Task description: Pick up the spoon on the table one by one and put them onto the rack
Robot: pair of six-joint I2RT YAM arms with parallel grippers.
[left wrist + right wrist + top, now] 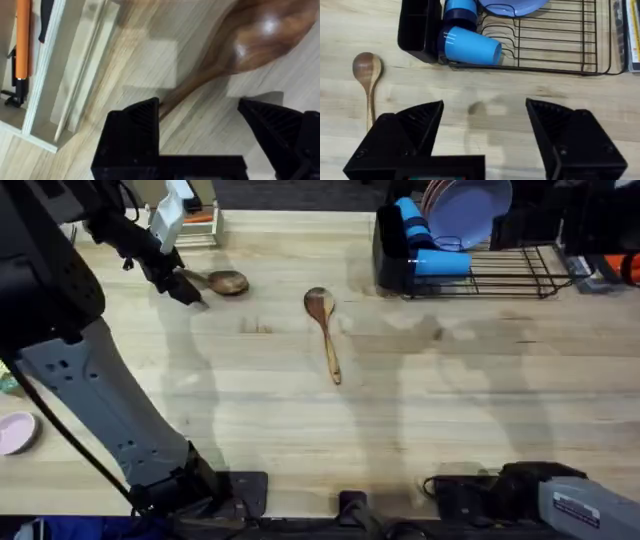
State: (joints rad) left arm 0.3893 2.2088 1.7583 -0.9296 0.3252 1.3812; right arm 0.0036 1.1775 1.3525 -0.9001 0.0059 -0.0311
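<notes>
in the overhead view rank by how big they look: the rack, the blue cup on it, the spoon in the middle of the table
1. The rack, clearly largest.
2. The spoon, long but slim.
3. The blue cup, shorter though wider than the spoon; these two are close, so that order is unsure.

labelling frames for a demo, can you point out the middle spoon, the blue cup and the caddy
middle spoon (319, 303): overhead view, on its oval bowl
blue cup (470, 46): right wrist view, on its side wall where it lies in the rack
caddy (417, 27): right wrist view, on its black outer wall

Two brown wooden spoons (324, 330) (222, 282) lie flat on the table (420, 400).
</notes>
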